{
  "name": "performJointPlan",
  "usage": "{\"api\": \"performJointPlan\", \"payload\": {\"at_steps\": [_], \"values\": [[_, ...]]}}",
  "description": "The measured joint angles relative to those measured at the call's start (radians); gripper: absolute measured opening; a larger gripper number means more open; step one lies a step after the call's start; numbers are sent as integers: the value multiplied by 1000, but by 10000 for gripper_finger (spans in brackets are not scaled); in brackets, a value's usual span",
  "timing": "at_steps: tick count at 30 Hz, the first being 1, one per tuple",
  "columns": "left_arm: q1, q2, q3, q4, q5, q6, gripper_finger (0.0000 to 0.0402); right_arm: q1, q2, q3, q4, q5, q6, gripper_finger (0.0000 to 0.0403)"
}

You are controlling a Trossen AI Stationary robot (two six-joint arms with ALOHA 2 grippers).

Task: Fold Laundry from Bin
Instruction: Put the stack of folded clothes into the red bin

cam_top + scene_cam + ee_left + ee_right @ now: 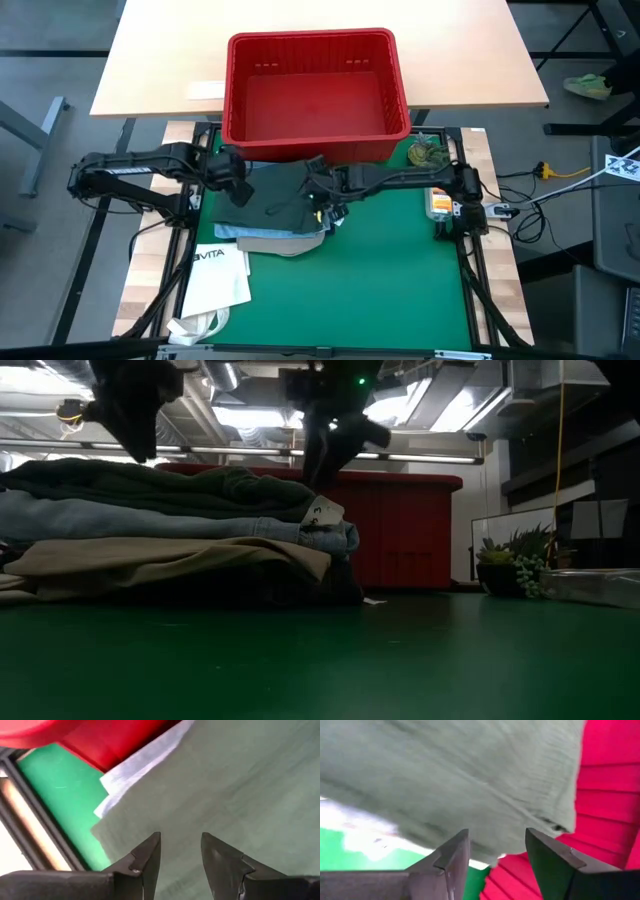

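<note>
My work surface is a green mat [390, 270] framed by a black rail, with pale wood strips at both sides. A light wooden tabletop [470, 60] sits behind it. The red bin [315, 90] rests across the join, mostly on that tabletop, its near wall overhanging the mat's back edge. On the mat, left of centre, lies the laundry stack [275, 215]: from the low view, dark piece at the bottom, khaki, light blue jeans, dark green on top. A white VITA tote bag [215, 280] lies at the front left corner. A small potted plant [428, 153] stands at the back right, an orange-labelled item [440, 202] near it.
</note>
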Motion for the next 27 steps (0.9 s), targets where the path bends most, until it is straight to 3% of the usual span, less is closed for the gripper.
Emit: {"api": "performJointPlan", "payload": {"at_steps": [9,17,27], "values": [[-53,0,29,7,110,-3,135,101,-3,1,-108,6,32,193],[-109,0,29,101,1,-5,135,204,-3,1,-180,51,77,193],[-122,13,29,151,-4,-3,135,311,-3,1,-356,55,192,193]]}}
